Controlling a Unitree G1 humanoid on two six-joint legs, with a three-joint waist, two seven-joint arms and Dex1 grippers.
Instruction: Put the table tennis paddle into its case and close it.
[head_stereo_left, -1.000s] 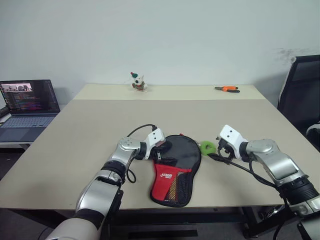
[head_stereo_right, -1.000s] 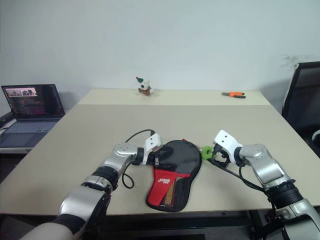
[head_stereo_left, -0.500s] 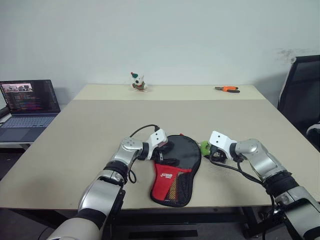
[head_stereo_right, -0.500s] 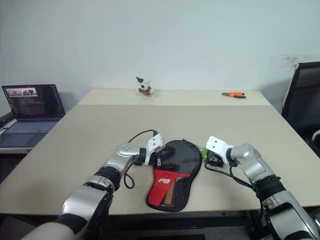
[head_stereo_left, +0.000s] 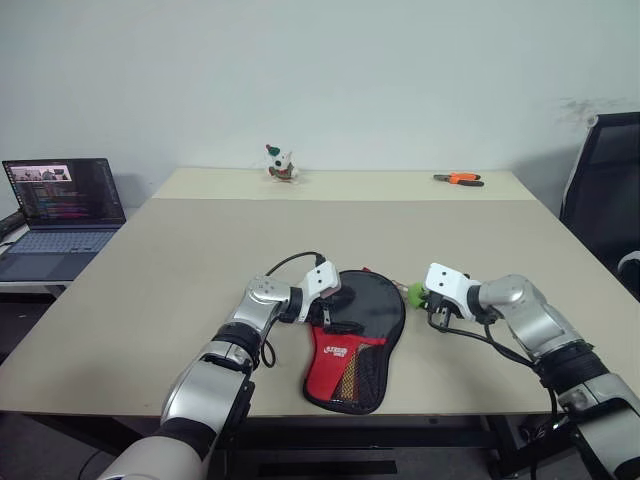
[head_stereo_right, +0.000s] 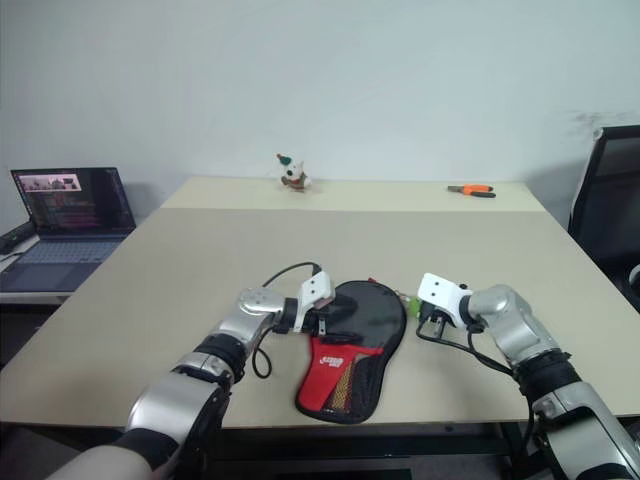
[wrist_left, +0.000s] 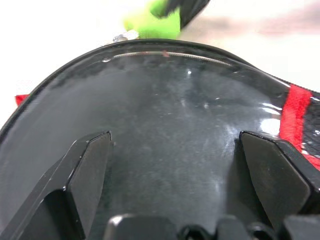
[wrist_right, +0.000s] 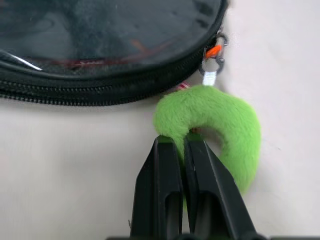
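- The soft black-and-red fabric case near the tabletop's front edge is pinned under the spread left gripper.
- Its fuzzy green zip tag is clamped by the right gripper; zipping seemingly remains.

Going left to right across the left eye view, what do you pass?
laptop → toy figure → left gripper → case → green ring → right gripper → orange pliers → chair
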